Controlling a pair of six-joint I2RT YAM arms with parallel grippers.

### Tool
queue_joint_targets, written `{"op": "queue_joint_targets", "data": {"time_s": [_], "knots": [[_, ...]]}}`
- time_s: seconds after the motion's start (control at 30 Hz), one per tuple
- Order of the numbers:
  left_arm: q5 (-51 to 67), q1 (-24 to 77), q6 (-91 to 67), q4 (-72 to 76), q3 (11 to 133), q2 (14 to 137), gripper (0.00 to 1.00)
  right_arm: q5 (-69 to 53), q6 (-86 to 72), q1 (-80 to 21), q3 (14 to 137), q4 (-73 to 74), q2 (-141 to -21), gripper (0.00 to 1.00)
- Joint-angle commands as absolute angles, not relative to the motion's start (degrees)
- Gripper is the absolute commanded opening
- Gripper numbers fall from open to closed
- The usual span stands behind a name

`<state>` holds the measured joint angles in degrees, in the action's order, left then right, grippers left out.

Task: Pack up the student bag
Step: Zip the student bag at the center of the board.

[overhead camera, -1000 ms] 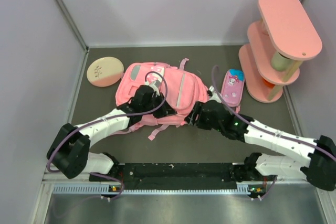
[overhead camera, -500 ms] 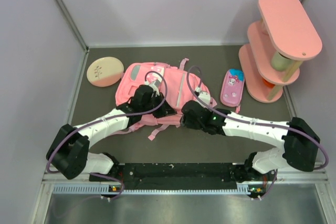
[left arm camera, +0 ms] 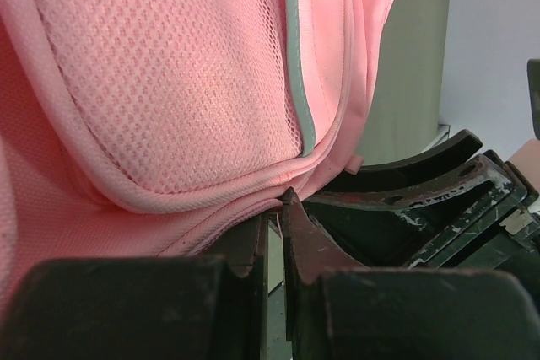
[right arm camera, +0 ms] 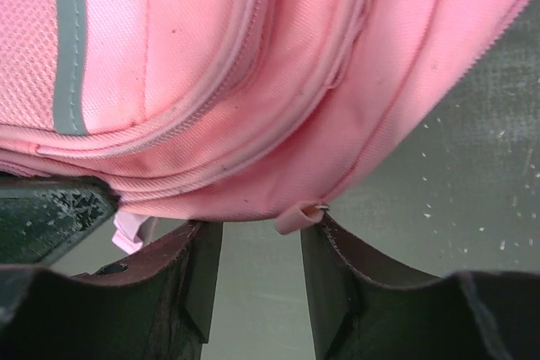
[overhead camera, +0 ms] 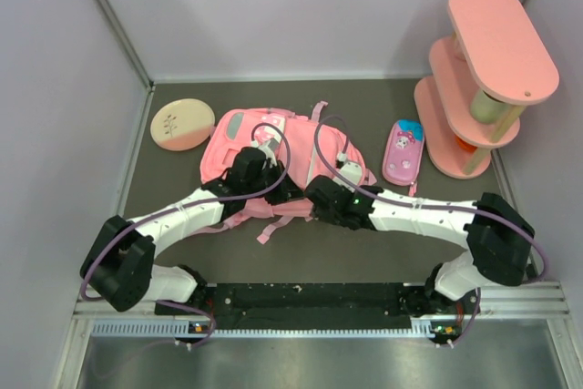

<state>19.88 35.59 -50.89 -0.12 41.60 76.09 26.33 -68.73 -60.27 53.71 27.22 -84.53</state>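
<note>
Student bag [overhead camera: 220, 158] hem in left jaws, edge at open right jaws

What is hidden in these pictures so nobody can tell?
- Inside the big pink fabric backpack: its own cloth covers it, every view.
- Things on the pink tiered shelf: top view, upper tiers cover them.
- Whether the left gripper pinches the seam: left wrist view, too tight to tell.
</note>
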Motion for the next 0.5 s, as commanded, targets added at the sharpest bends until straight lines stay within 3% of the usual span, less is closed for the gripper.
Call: {"op": "queue_joint_targets", "data": {"time_s": [0.0, 0.23, 0.47], "knots": [[23.91, 35.77, -48.96, 4.04, 44.82, 74.18, 0.0, 27.77, -70.84, -61.17, 57.66, 26.98, -86.92, 0.41], [24.52, 35.68, -48.96, 4.48, 44.74, 74.79, 0.0, 28.92, -71.28, -61.26, 58.36, 27.69, -88.68, 0.37], [25.22, 35.59, -49.22, 5.01, 45.0, 75.5, 0.0, 30.06, -70.58, -61.35, 58.54, 29.7, -91.05, 0.25]]}}
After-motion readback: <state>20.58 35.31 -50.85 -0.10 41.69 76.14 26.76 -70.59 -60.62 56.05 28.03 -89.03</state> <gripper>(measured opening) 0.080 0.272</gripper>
